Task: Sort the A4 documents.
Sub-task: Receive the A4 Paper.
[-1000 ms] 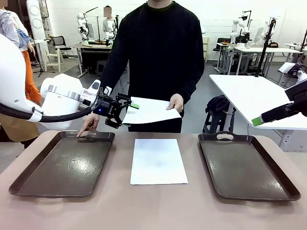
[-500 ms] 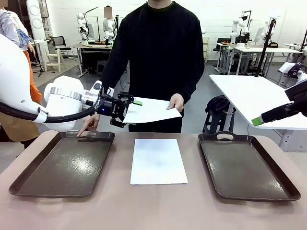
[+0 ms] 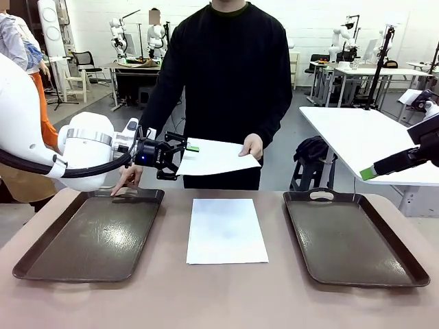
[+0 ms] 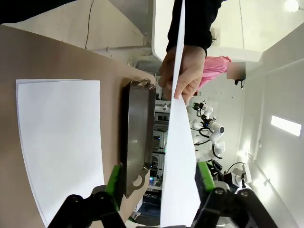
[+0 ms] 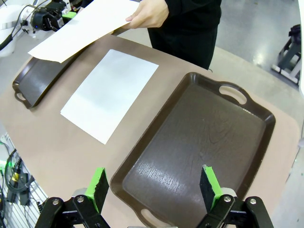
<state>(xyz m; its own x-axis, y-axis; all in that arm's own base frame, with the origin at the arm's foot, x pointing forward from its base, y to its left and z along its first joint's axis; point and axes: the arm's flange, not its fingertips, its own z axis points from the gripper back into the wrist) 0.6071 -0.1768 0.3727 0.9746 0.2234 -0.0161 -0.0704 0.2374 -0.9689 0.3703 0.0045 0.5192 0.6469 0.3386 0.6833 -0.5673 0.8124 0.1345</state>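
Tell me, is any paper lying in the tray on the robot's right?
No, the right tray has its brown floor uncovered; a small stack of sheets lies on the table beside it, and another sheet is in the person's hand.

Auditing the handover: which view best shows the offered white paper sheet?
Front view: the white paper sheet shows nearly whole, person's hand to left gripper. Left wrist shows it edgewise between pads; right wrist, from afar.

Two dark brown handled trays lie flat on the tan table (image 3: pixel 219 301), the left tray (image 3: pixel 89 236) and the right tray (image 3: pixel 353 240) well apart. At the far edge stands a person in a black sweater (image 3: pixel 226 68). A white table (image 3: pixel 363 140) stands far right.
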